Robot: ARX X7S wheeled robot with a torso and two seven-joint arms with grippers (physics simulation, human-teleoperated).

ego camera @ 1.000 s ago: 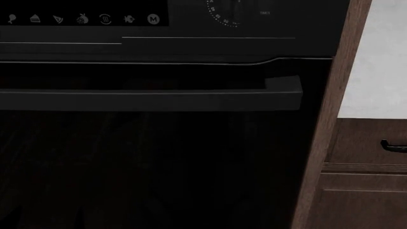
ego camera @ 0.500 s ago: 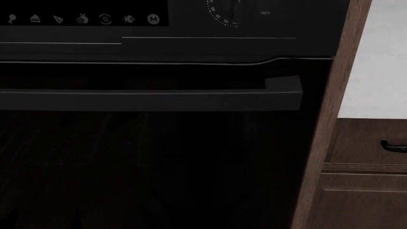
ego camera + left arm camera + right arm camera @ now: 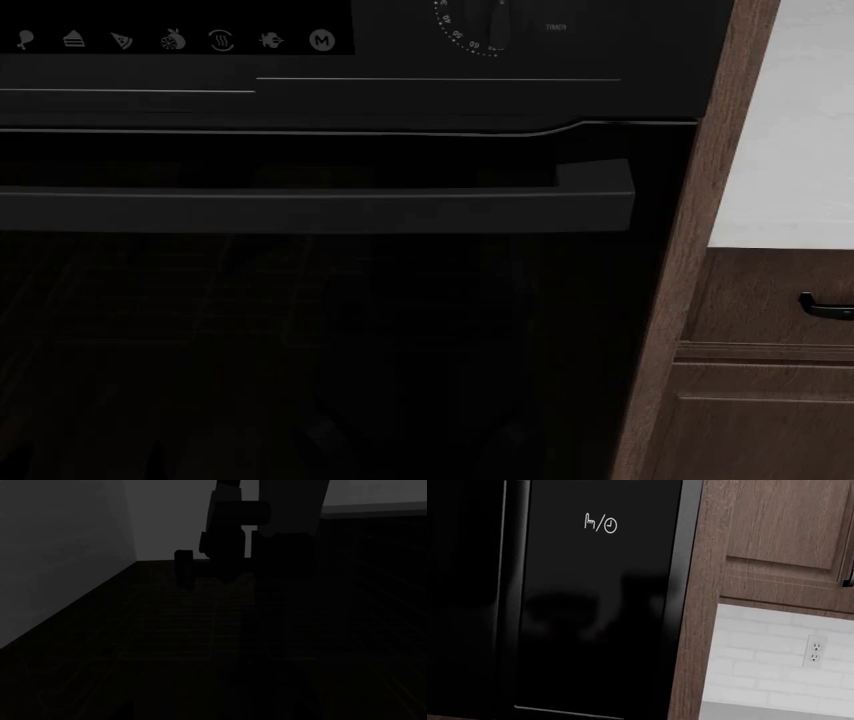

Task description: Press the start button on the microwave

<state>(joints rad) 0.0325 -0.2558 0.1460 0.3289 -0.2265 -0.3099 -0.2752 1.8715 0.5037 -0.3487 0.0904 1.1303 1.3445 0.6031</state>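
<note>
Black appliance fronts fill the views; neither claw can be made out.

The head view looks closely at a black oven [image 3: 334, 330]: its long handle [image 3: 320, 208] runs across the door, and above the handle lies a row of small white icons [image 3: 174, 40] with a dial [image 3: 474, 25] further along the panel. Beside the oven stands a brown wooden post [image 3: 694, 250], then a drawer [image 3: 767, 300] under a pale worktop [image 3: 794, 150]. The right wrist view faces the microwave's glossy black panel [image 3: 600, 605], which bears a white hand-and-clock symbol [image 3: 600, 524]; no start button is discernible. Next to that panel are a wooden cabinet [image 3: 774, 525], white tiles and a socket [image 3: 814, 651]. The left wrist view is very dark, with only black robot parts [image 3: 233, 535] over a dark floor [image 3: 200, 655]. Whether either claw is spread or pressed together, I cannot tell.
</note>
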